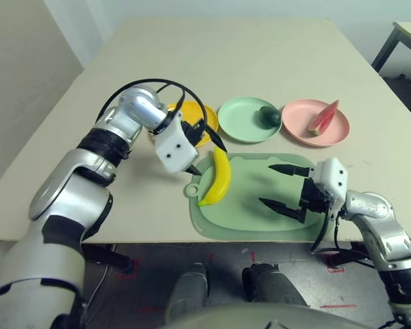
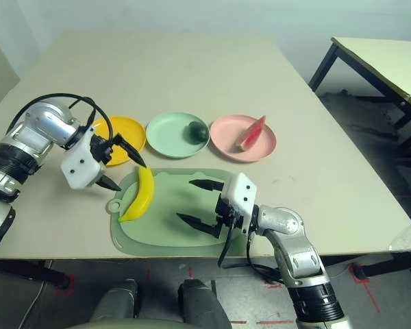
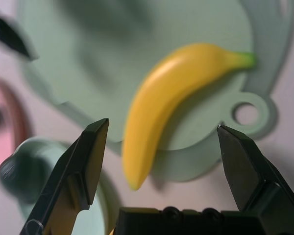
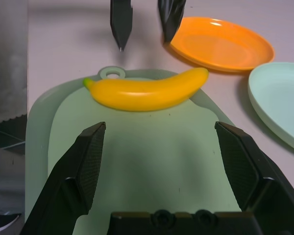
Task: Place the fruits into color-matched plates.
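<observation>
Where the mat begins, banana beside left hand.

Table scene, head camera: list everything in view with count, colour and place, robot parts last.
table: one, beige, under everything.
cutting mat: one, pale green, near edge, ring tab to robot's left.
banana: one, yellow, on the mat's left part.
yellow plate: one, leftmost of the plate row, no fruit seen on it.
green plate: one, mint, middle.
avocado: one, dark green, on green plate.
pink plate: one, rightmost.
watermelon wedge: one, red, on pink plate.
side table: one, beige top, dark legs, far right.
left pincer: open, above banana's far end.
right pincer: open, over the mat.
</observation>
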Controlling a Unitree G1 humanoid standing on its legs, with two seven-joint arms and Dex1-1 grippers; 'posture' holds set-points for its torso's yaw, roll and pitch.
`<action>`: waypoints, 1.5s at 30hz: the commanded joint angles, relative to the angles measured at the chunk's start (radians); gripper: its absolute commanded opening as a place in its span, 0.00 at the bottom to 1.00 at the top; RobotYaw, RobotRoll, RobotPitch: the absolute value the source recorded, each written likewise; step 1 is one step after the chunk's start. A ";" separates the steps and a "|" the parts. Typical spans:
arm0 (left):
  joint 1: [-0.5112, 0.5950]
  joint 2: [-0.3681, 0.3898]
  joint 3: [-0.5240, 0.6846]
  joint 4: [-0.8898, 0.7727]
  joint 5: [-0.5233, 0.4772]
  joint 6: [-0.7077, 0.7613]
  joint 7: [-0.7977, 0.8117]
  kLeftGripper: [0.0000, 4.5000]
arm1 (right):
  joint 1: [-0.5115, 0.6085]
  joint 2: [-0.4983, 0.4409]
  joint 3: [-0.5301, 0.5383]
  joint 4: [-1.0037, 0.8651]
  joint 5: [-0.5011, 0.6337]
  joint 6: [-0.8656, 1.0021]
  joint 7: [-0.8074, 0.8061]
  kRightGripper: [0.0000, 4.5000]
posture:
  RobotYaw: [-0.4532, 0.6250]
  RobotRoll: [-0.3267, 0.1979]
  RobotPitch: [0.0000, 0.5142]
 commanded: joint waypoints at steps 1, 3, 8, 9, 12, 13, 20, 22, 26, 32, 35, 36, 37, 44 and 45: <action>-0.032 -0.063 -0.011 0.124 0.078 -0.100 -0.007 1.00 | 0.011 -0.010 0.001 -0.001 0.007 0.003 -0.013 1.00 | 0.33 0.62 0.20; -0.042 -0.099 0.001 0.174 0.118 -0.123 0.010 1.00 | 0.023 -0.013 -0.003 -0.009 0.009 0.003 -0.023 1.00 | 0.33 0.62 0.20; -0.046 -0.163 0.039 0.240 0.205 -0.116 0.092 1.00 | 0.063 -0.024 -0.003 -0.058 0.016 0.017 -0.051 1.00 | 0.30 0.62 0.20; -0.042 -0.170 0.044 0.246 0.225 -0.105 0.109 1.00 | 0.071 -0.024 -0.005 -0.066 0.016 0.021 -0.060 1.00 | 0.29 0.62 0.20; -0.023 -0.180 0.056 0.255 0.262 -0.086 0.133 1.00 | 0.087 -0.022 -0.009 -0.084 0.018 0.029 -0.084 1.00 | 0.29 0.62 0.19; -0.018 -0.180 0.058 0.255 0.265 -0.083 0.132 1.00 | 0.090 -0.022 -0.010 -0.087 0.019 0.032 -0.090 1.00 | 0.29 0.62 0.19; 0.009 -0.174 0.085 0.247 0.248 -0.038 0.063 0.56 | 0.084 -0.026 -0.003 -0.091 0.023 0.037 -0.104 1.00 | 0.30 0.62 0.19; 0.014 -0.173 0.095 0.244 0.236 -0.030 0.040 0.41 | 0.073 -0.027 -0.004 -0.085 0.025 0.039 -0.104 1.00 | 0.30 0.62 0.19; 0.018 -0.172 0.114 0.237 0.211 -0.014 -0.005 0.37 | 0.059 -0.027 -0.004 -0.074 0.026 0.039 -0.104 1.00 | 0.31 0.62 0.18; -0.034 -0.133 0.165 0.225 0.140 0.050 -0.010 0.37 | 0.066 -0.019 0.004 -0.072 0.022 0.031 -0.109 1.00 | 0.31 0.62 0.18; -0.107 -0.081 0.235 0.271 0.177 0.114 0.042 0.37 | 0.077 -0.011 0.002 -0.060 0.012 0.008 -0.115 1.00 | 0.32 0.62 0.18; -0.119 -0.071 0.244 0.280 0.197 0.122 0.063 0.37 | 0.080 -0.010 0.003 -0.057 0.010 0.002 -0.116 1.00 | 0.32 0.62 0.18; -0.127 -0.063 0.249 0.289 0.219 0.131 0.087 0.37 | 0.086 -0.009 0.004 -0.054 0.007 -0.006 -0.116 1.00 | 0.33 0.62 0.18; -0.203 0.014 0.183 0.349 0.590 0.338 0.721 0.37 | 0.142 0.042 0.002 0.000 -0.118 -0.073 -0.276 1.00 | 0.34 0.62 0.18; -0.200 0.013 0.173 0.357 0.625 0.371 0.785 0.37 | 0.147 0.047 0.002 -0.003 -0.117 -0.072 -0.286 1.00 | 0.33 0.62 0.18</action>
